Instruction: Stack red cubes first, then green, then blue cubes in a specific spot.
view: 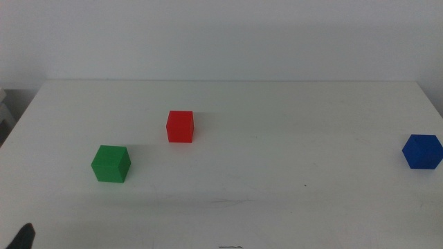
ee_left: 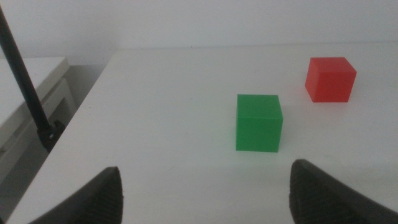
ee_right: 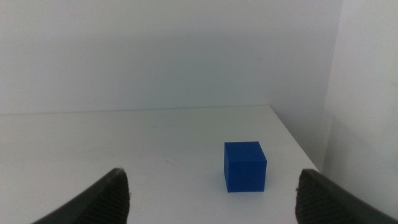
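— What colours are on that white surface (view: 291,131)?
— A plain red cube (view: 180,126), a plain bright green cube (view: 111,164), a deep blue cube (view: 422,151). Dark left claw (ee_left: 205,193), dark right claw (ee_right: 211,196).

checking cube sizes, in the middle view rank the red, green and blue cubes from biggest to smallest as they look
1. green cube
2. blue cube, close to the green, so unsure
3. red cube, looks smallest but sits farther from the camera

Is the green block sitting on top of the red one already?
No, in the middle view the green block sits on the table apart from the red block, with nothing stacked.
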Tool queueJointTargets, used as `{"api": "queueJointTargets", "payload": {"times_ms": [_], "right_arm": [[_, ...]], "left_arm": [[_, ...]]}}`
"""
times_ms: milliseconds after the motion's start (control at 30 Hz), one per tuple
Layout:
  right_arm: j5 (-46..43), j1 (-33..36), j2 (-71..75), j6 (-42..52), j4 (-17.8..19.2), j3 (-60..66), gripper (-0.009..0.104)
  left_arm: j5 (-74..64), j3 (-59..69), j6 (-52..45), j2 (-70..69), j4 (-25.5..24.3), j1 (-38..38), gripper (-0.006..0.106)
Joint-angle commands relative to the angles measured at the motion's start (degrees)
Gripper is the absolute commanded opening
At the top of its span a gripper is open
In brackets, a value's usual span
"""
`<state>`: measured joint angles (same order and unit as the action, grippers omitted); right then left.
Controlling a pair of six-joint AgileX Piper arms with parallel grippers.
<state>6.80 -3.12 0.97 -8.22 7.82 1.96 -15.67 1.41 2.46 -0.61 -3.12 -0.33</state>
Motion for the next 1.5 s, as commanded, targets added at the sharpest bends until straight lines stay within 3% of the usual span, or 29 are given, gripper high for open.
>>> {"api": "queueJointTargets", "payload": {"times_ms": [0, 467, 700, 967, 1100, 1267, 1467], "right_arm": [[-4.39, 0.01, 0.88, 0.53, 0.69, -1.36, 0.094], [-4.39, 0.01, 0.88, 0.53, 0.69, -1.36, 0.094], [-4.39, 0.01, 0.88, 0.53, 0.69, -1.36, 0.094], [-4.39, 0.01, 0.88, 0.53, 0.69, -1.36, 0.094], [-4.39, 0.01, 0.88, 0.53, 0.69, -1.36, 0.094], [-4.39, 0.01, 0.88, 0.53, 0.69, -1.36, 0.094], [-4.39, 0.01, 0.88, 0.53, 0.69, -1.36, 0.094]], "left_arm": [[3.74, -5.1, 0.69, 2.99, 0.43, -0.21, 0.09], [-40.1, -54.7, 0.63, 43.25, 3.12, -0.21, 0.09], [-42.24, -62.87, 0.63, 52.15, 4.69, -0.21, 0.09], [-36.3, -64.07, -2.46, 59.11, 13.17, -0.21, 0.09], [-39.8, -70.18, -5.47, 68.02, 16.67, -0.74, 0.09], [-41.03, -79.51, -3.96, 79.12, 11.78, -7.97, 0.09], [-41.39, -92.56, 5.2, 93.83, 4.08, -15.55, 0.09]]}}
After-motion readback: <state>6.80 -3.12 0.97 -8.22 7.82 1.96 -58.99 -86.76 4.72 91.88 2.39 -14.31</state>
